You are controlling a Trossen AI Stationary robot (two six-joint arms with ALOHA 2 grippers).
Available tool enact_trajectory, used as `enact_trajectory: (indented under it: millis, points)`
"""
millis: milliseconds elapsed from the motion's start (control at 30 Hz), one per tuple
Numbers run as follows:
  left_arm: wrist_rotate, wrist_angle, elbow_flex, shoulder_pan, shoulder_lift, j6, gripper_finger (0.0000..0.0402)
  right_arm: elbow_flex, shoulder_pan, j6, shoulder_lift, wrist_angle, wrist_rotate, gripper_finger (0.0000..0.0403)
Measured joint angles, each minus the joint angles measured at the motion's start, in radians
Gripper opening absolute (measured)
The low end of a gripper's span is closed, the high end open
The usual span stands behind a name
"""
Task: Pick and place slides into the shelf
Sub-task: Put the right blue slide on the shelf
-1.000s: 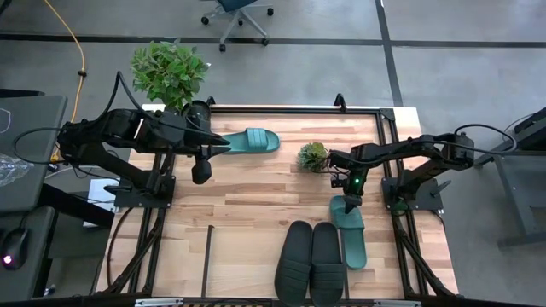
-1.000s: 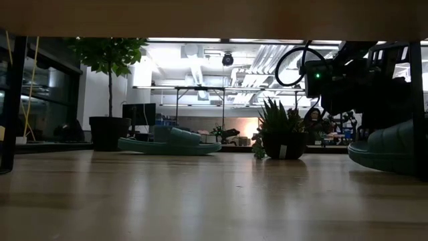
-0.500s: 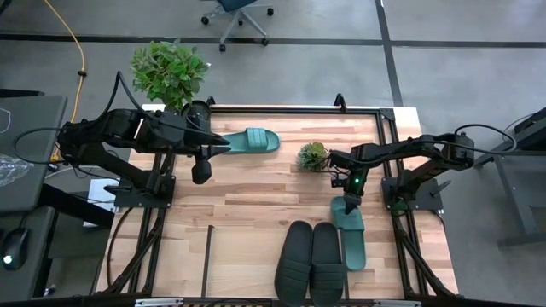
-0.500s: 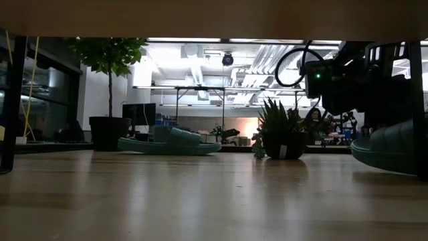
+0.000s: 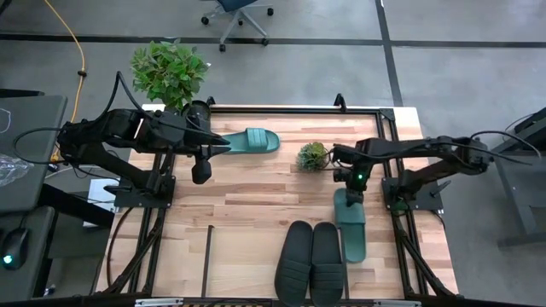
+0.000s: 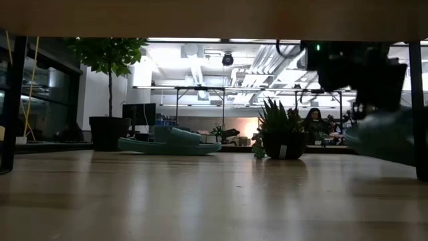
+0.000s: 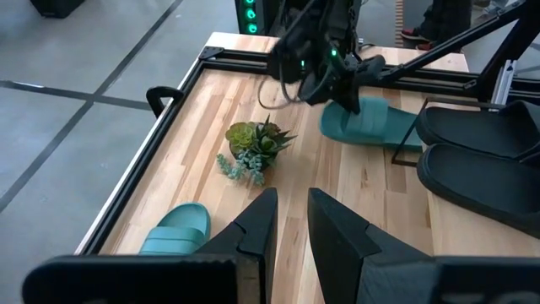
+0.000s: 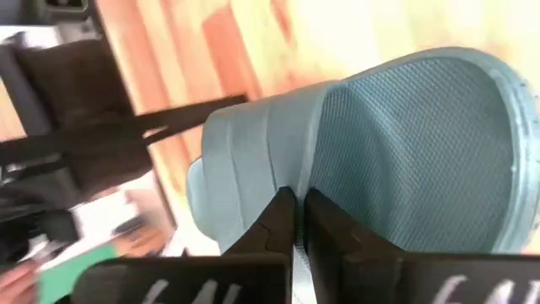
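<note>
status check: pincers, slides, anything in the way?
Right pincer shut on teal slide, one end lifted. Left pincer waits by second teal slide. Black slides paired at front. Small plant sits close beside the right pincer.

I see a table (image 5: pixel 256 188) of pale, smooth wood planks framed by black metal rods (image 5: pixel 294 109). The teal slide (image 8: pixel 405 152) looks rubbery, matt, its footbed finely dimpled; the black slides (image 5: pixel 311 256) matt too.
</note>
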Motion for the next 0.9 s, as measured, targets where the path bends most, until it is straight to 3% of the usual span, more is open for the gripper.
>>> enact_trajectory:
  millis: [433, 900]
  points:
    - [0.006, 0.000, 0.000, 0.000, 0.013, 0.000, 0.0058, 0.218, 0.000, 0.103, -0.164, -0.160, 0.317, 0.0000]
    - [0.009, 0.000, 0.000, 0.000, 0.012, 0.000, 0.0058, 0.510, -0.001, 0.158, -0.253, -0.214, 0.499, 0.0000]
